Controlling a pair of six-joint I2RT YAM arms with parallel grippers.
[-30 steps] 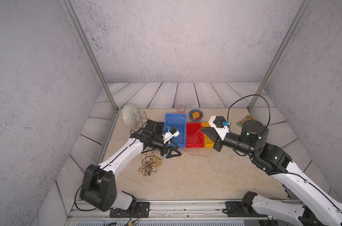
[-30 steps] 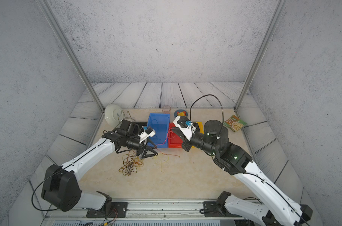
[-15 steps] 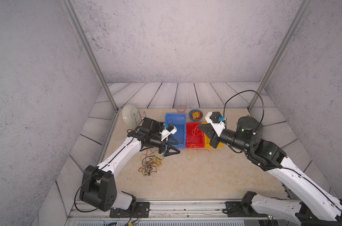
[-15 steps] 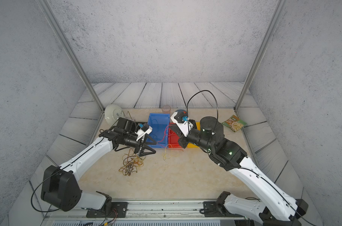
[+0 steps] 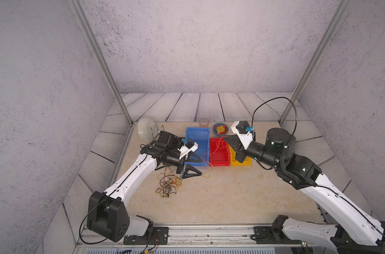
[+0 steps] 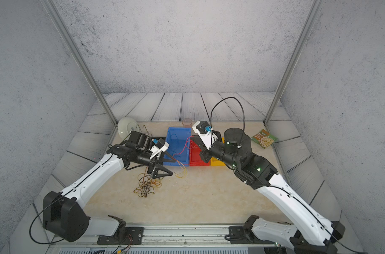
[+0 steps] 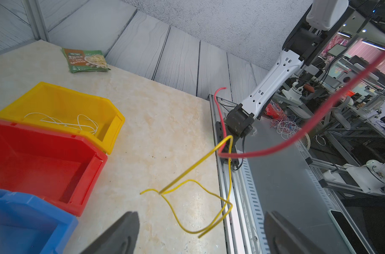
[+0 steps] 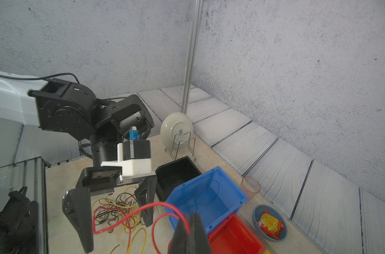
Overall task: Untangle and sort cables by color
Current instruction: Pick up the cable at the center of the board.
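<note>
My right gripper (image 8: 192,216) is shut on a red cable (image 8: 143,207) above the red bin (image 5: 219,162). The cable droops toward my left gripper (image 5: 201,166), which stands open and empty over the table, with the jaws wide apart in the left wrist view (image 7: 201,213). A yellow cable (image 7: 180,211) is hooked over the red cable (image 7: 275,147) and hangs above the table between the left fingers without touching them. A tangle of yellow, orange and black cables (image 5: 168,184) lies under the left wrist. Thin white cables (image 7: 66,123) lie in the yellow bin (image 7: 112,114), and a blue cable (image 8: 209,193) in the blue bin (image 8: 229,187).
Blue, red and yellow bins stand side by side at the back, with a black bin (image 8: 176,167) left of them. Behind are a plate in a wire rack (image 5: 146,130), a clear cup (image 5: 204,122) and a bowl with a snack packet (image 5: 220,129). A noodle packet (image 6: 264,138) lies at the right.
The left jaws have opened wider. The right gripper has hardly moved and still holds the red cable over the red bin, and the yellow cable dangles from the red one.
</note>
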